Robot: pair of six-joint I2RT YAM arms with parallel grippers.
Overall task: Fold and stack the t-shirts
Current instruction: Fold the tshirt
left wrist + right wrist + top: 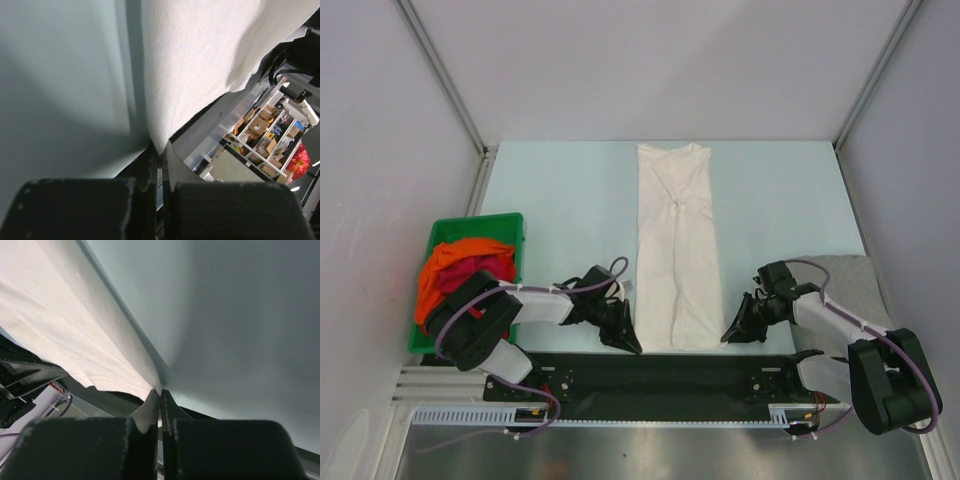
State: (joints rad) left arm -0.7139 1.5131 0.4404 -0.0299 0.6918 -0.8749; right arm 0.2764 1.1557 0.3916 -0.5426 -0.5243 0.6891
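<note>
A white t-shirt (pixel 677 245), folded lengthwise into a long narrow strip, lies flat in the middle of the table with its collar at the far end. My left gripper (pixel 634 345) is low at its near left corner. In the left wrist view the gripper (pixel 159 150) is shut with the white fabric (pixel 200 55) pinched at its tips. My right gripper (pixel 728 337) is low at the near right corner. In the right wrist view it (pixel 160 392) is shut on the shirt's hem edge (pixel 75 340). Orange (pixel 460 255) and dark red (pixel 470 272) shirts sit bunched in the bin. A grey shirt (pixel 850 285) lies at the right.
The green plastic bin (pixel 510 225) stands at the table's left edge beside the left arm. A black mat strip (pixel 670 370) runs along the near edge between the arm bases. White walls enclose the table on three sides.
</note>
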